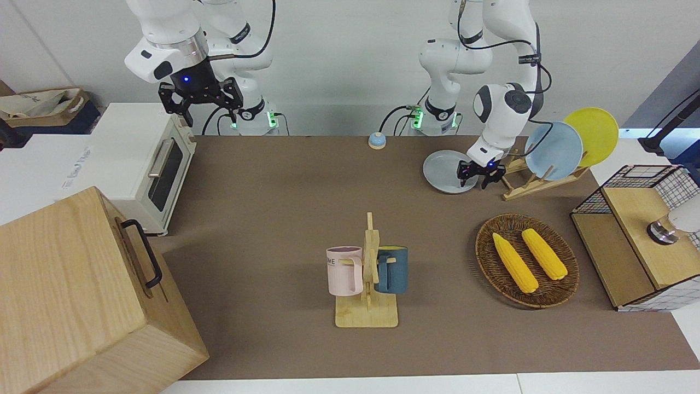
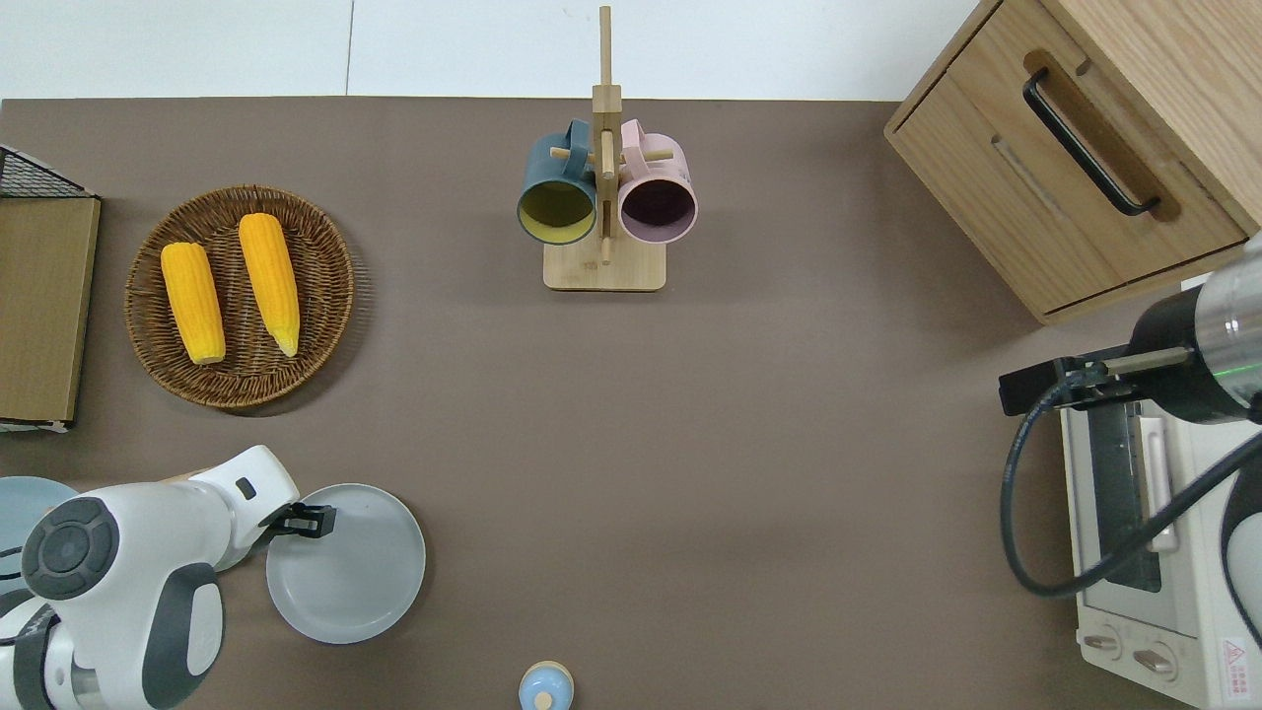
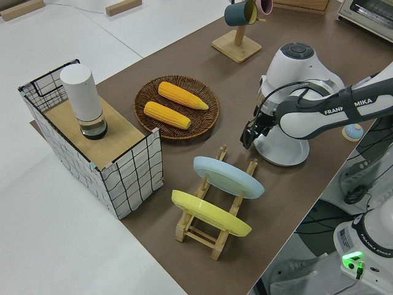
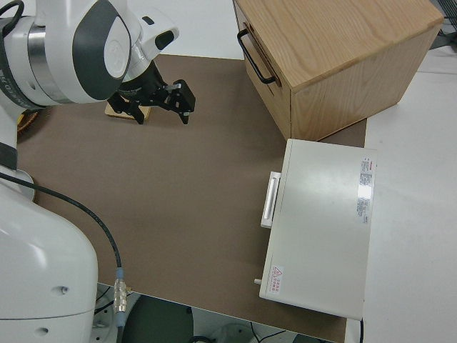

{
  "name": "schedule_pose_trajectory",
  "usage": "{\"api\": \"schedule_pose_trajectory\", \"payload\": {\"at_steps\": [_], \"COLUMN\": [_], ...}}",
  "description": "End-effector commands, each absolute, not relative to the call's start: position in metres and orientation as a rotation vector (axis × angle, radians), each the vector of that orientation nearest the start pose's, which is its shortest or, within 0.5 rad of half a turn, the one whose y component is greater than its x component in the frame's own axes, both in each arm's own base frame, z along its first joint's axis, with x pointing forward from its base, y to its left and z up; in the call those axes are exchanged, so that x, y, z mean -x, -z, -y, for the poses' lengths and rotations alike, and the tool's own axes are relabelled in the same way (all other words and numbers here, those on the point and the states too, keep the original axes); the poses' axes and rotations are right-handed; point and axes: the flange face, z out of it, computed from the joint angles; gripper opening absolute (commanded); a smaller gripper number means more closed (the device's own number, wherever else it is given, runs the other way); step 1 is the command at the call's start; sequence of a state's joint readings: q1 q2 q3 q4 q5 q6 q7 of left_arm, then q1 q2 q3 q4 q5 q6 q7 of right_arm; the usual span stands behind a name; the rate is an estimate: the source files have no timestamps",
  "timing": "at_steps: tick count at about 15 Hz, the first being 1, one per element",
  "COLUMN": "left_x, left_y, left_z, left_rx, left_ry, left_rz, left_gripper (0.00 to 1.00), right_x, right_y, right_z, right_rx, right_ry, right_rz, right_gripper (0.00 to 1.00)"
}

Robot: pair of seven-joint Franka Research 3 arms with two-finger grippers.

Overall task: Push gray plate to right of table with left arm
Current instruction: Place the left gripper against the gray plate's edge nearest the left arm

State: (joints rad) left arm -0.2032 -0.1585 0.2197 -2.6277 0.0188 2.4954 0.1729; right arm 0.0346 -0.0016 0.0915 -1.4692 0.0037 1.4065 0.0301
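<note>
The gray plate lies flat on the brown table close to the robots, toward the left arm's end; it also shows in the overhead view. My left gripper is open and empty, low at the plate's rim on the side toward the left arm's end. The left side view shows it pointing down beside the plate, which the arm partly hides. I cannot tell whether the fingers touch the rim. My right arm is parked with its gripper open.
A wooden rack holds a light-blue plate and a yellow plate beside the gray plate. A wicker basket with two corn cobs, a mug stand, a bell, a toaster oven, a wooden cabinet and a wire crate also stand here.
</note>
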Motion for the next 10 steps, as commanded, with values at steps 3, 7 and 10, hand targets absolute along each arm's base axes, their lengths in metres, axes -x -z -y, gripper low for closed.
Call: {"api": "schedule_pose_trajectory", "payload": {"at_steps": [3,7,10], "left_x": [-0.4216,-0.4215,-0.4204], "left_y": [-0.2986,-0.2985,-0.2975], "left_z": [-0.0034,-0.0034,-0.0034], "left_rx": [3.139,3.138,3.139], "left_ry": [0.058,0.056,0.046], "left_rz": [-0.275,-0.280,-0.278], "left_gripper": [0.15,0.00,0.00], "right_x": [-0.5296,-0.5294,-0.5294], "right_y": [-0.6608,-0.6614,-0.6607], "right_z": [-0.0656,-0.0656,-0.0654], "right_rx": [3.129,3.128,3.130], "right_ry": [-0.105,-0.105,-0.107], "right_rz": [0.145,0.147,0.147], "right_gripper": [0.983,0.983,0.983]}}
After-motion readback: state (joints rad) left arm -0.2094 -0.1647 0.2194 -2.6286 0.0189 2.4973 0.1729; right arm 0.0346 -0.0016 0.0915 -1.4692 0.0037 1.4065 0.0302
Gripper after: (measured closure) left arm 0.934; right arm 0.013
